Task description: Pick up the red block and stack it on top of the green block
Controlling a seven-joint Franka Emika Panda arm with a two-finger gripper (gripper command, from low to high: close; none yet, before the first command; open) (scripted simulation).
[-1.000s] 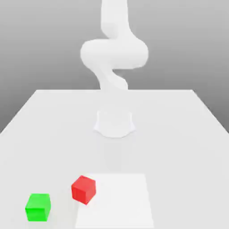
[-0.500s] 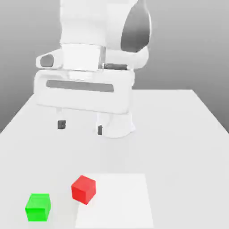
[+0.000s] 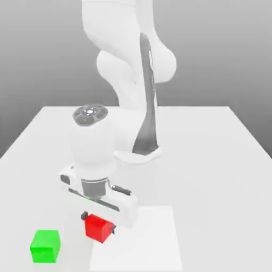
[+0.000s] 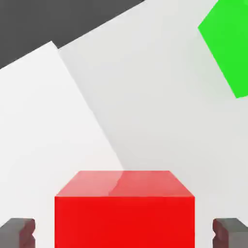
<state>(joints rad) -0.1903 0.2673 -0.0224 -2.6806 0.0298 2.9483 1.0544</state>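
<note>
Green block: a bright-green cube [image 3: 45, 247] sits on the bench [image 3: 212, 186], near and at the exterior view's left, well apart from the red one.
White panel: a pale rectangle [image 3: 151, 244] lies flat at the near side of the bench, right of the green cube in the exterior view.
Red block: the bright-red cube [image 3: 98, 228] rests at the panel's left edge in the exterior view, farther back than the green cube and to its right.
End effector: the white hand [image 3: 99, 223] is lowered over the red cube, its fingers [image 4: 231, 235] apart, one on each side, with a gap showing between each finger and the cube in the hand view; it is clamped on nothing.
Arm: the white Panda [image 3: 119, 24], with dark trim, reaches from the far side toward the near left, its rounded wrist [image 3: 93, 143] above the hand.
Base: the robot's white mount [image 3: 137, 155] stands on the bench, beyond the hand and partly hidden by the arm.
Backdrop: a plain gray expanse [image 3: 223, 53] spreads beyond the bench's far edge.
</note>
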